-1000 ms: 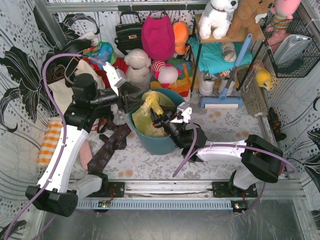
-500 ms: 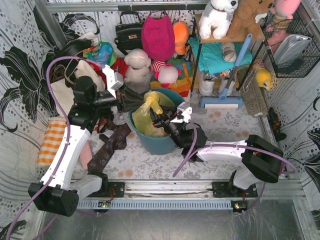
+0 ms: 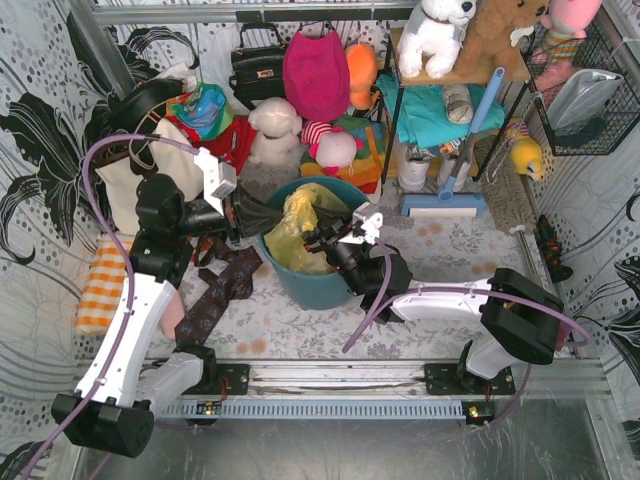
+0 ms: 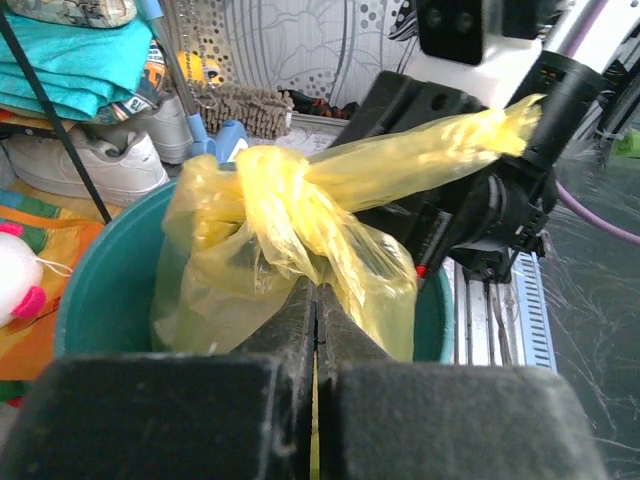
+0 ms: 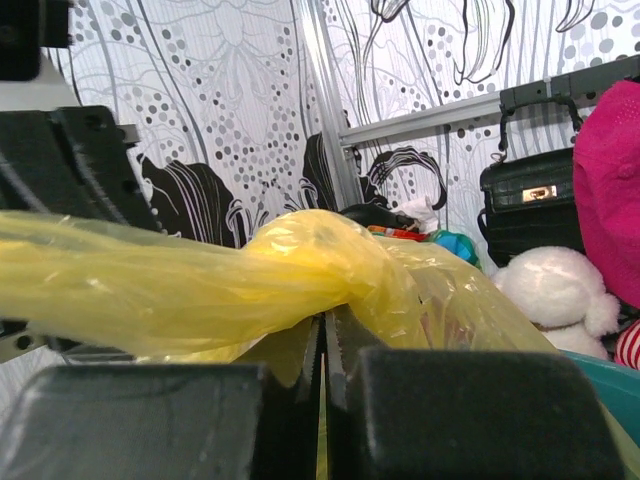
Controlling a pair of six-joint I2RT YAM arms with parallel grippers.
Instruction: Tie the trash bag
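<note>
The yellow-green trash bag [image 3: 293,228] sits in the round teal bin [image 3: 312,285] at the table's middle. Its top is twisted into a knot [image 4: 272,185], with a single loose end sticking out toward the front. My left gripper [image 3: 250,213] is at the bin's left rim, shut at the bag just below the knot, and a thin yellow sliver shows between its jaws [image 4: 316,292]. From the bin's right side my right gripper [image 3: 316,238] is shut at the bag just below the knot. The knot [image 5: 325,250] lies just beyond the right gripper [image 5: 323,325].
A cream tote bag [image 3: 125,185] and an orange striped cloth [image 3: 101,282] lie at the left. A dark patterned cloth [image 3: 215,298] lies to the left of the bin. Plush toys [image 3: 276,128], a black handbag [image 3: 257,65] and a shelf rack [image 3: 440,100] crowd the back.
My left gripper has moved toward the front and shut at the bag just below the knot. The right gripper has stayed in place, still shut at the bag.
</note>
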